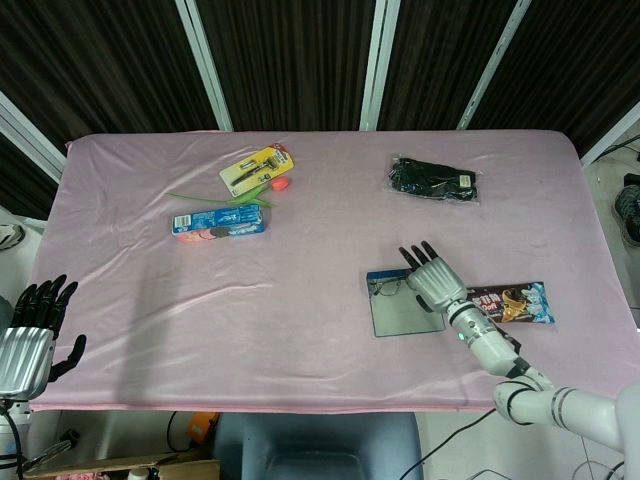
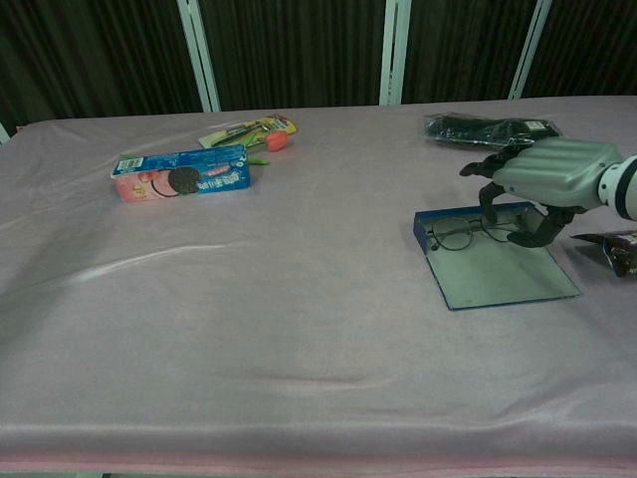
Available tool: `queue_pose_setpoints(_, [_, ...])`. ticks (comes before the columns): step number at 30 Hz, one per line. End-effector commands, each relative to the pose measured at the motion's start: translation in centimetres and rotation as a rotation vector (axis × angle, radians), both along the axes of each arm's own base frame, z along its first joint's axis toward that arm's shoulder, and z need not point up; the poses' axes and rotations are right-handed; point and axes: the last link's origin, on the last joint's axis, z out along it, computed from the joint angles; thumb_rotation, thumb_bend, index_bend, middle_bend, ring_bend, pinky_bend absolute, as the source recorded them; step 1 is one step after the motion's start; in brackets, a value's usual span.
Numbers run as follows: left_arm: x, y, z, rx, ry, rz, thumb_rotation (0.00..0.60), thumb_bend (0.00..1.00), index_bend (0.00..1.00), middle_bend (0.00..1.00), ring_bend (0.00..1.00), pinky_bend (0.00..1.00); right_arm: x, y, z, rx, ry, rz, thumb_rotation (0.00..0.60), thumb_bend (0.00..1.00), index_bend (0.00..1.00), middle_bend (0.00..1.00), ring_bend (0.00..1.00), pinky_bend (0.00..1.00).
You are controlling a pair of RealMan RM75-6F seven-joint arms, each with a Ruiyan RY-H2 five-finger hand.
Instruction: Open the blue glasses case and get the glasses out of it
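The case [image 2: 493,261] lies open on the right side of the table [image 1: 300,300], lid flat toward the robot, and the glasses [image 2: 468,235] sit in its blue tray. The risk from here: the thin wire frame may slip or bend if the fingers close unevenly, and a downward push could skid the light case across the cloth toward the snack bar [image 1: 510,303] just beside it. The right hand [image 2: 542,179] hovers over the tray's right end, palm down, fingers apart and curved toward the frame, holding nothing. The left hand [image 1: 35,325] waits off the table's left edge, fingers spread, empty
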Motion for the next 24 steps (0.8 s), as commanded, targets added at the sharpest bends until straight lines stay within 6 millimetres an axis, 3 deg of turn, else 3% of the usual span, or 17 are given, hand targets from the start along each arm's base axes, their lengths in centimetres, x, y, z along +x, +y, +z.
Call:
queue_pose_setpoints(1, [0.0, -0.2, 0.2, 0.003, -0.005, -0.003, 0.6, 0.38, 0.0, 0.0, 0.0, 0.0, 0.3, 0.7, 0.5, 0.004, -0.034, -0.001, 0.6, 0.55, 0.45, 0.03, 0.0, 0.0])
queue_pose_setpoints(5, [-0.1, -0.3, 0.4, 0.005, -0.014, -0.003, 0.6, 0.38, 0.0, 0.0, 0.0, 0.0, 0.8, 1.5, 1.5, 0.006, -0.101, -0.006, 0.6, 0.55, 0.45, 0.03, 0.0, 0.0])
queue_pose_setpoints(9, [-0.1, -0.4, 0.5, 0.003, -0.018, -0.005, 0.6, 0.38, 0.0, 0.0, 0.0, 0.0, 1.7, 0.8, 2.0, -0.022, -0.157, -0.003, 0.6, 0.55, 0.46, 0.02, 0.0, 0.0])
queue_pose_setpoints(16, [-0.2, -0.2, 0.3, -0.003, -0.007, -0.001, 0.6, 0.38, 0.0, 0.0, 0.0, 0.0, 3.0, -2.1, -0.7, -0.033, -0.177, -0.027, 0.6, 0.55, 0.51, 0.02, 0.0, 0.0])
queue_pose_setpoints(24, [-0.1, -0.2, 0.1, -0.004, 0.001, -0.003, 0.6, 0.38, 0.0, 0.0, 0.0, 0.0, 2.9, -2.9, -2.7, -0.041, -0.125, -0.002, 0.6, 0.55, 0.56, 0.02, 0.0, 0.0])
